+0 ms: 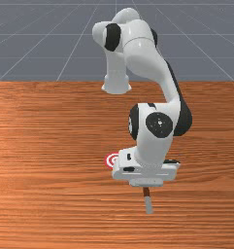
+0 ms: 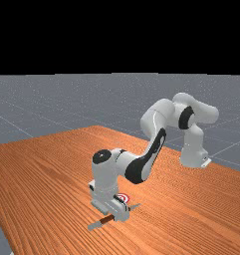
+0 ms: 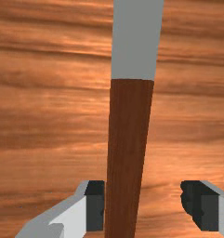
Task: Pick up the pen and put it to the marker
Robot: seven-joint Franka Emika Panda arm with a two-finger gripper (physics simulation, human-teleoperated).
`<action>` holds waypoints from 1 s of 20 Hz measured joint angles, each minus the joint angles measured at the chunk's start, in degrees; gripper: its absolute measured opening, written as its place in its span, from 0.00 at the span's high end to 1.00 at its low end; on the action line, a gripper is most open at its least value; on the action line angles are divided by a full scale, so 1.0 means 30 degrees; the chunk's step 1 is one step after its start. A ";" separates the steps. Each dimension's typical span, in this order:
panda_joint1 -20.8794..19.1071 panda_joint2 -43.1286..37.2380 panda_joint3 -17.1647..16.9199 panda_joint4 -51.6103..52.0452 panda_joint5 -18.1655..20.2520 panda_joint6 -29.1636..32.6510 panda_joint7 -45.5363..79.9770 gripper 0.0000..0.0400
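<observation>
In the far view my gripper (image 2: 109, 203) is low over the pen (image 2: 107, 219), which has a brown body and grey ends. The front view has the hand (image 1: 146, 182) covering most of the pen (image 1: 148, 204), whose grey end sticks out below it. The wrist view shows my gripper (image 3: 143, 205) open, with the pen (image 3: 128, 139) running between its fingers. One finger (image 3: 95, 205) is right beside the pen; a wide gap separates the other from it. The red-and-white ring marker (image 1: 110, 160) is partly behind the hand; the far view has the marker (image 2: 124, 198) beyond the gripper.
The wooden table (image 1: 50, 165) extends around the hand on both sides in the front view. The arm's base (image 2: 193, 152) stands at the far view's right. The marker's rings lie flat on the wood, close to the hand.
</observation>
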 joint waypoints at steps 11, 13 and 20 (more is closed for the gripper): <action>0.0481 -0.4064 -0.0300 -0.5606 -0.0378 0.0805 -0.0602 0.77; 0.0625 -0.6015 -0.0521 -0.9481 -0.0617 0.2876 -0.1086 0.77; 0.0468 -0.8153 -0.1043 -1.4095 -0.1095 0.5605 -0.1831 0.77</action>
